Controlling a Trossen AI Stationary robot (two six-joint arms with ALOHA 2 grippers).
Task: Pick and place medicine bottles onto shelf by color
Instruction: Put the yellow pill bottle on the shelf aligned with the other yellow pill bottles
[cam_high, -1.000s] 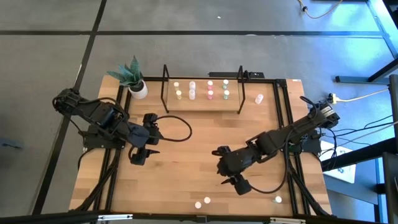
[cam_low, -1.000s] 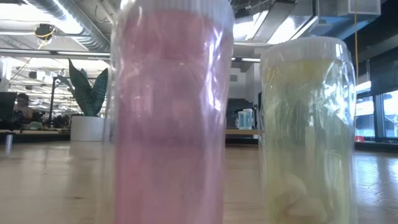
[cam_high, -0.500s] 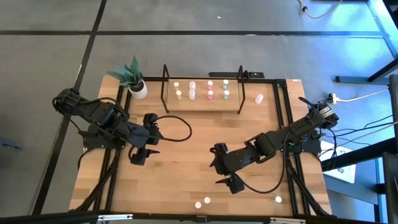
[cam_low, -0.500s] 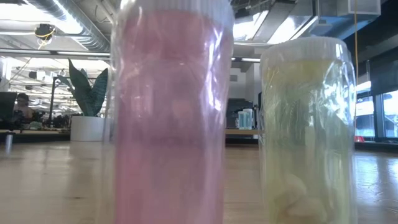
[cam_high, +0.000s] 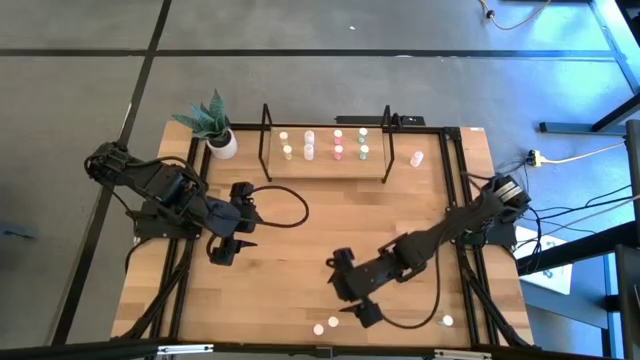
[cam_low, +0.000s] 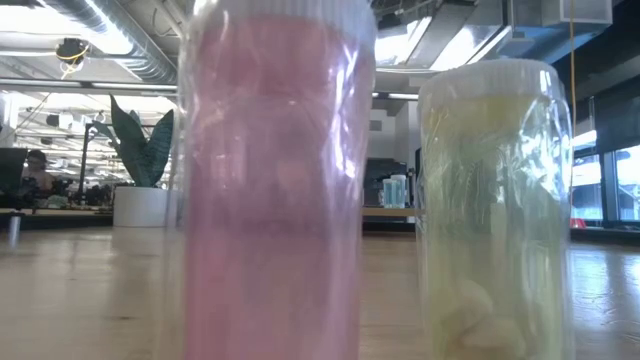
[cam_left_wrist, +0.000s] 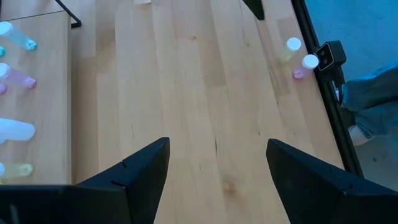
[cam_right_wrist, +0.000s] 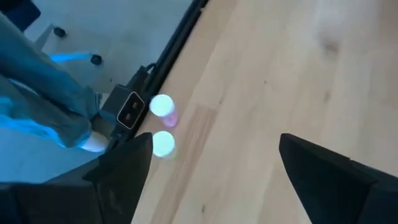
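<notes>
The shelf (cam_high: 325, 165) stands at the table's far middle with two rows of medicine bottles (cam_high: 324, 143) upright on its board. A pink bottle (cam_right_wrist: 163, 106) and a yellowish bottle (cam_right_wrist: 163, 144) stand side by side at the near edge; they fill the low view as the pink bottle (cam_low: 275, 190) and the yellowish bottle (cam_low: 495, 210). My right gripper (cam_high: 342, 296) hangs open above and a little short of that pair, pointing down at a slant with nothing between its fingers. My left gripper (cam_high: 248, 226) waits open at the table's left middle.
A lone bottle (cam_high: 416, 158) stands right of the shelf, and another (cam_high: 447, 321) sits at the near right corner. A potted plant (cam_high: 215, 128) stands at the far left. The low camera's black box (cam_right_wrist: 129, 107) sits at the near edge beside the pair.
My right gripper has moved toward the table's near edge and to the left, sinking toward the two bottles there. No bottle has moved.
</notes>
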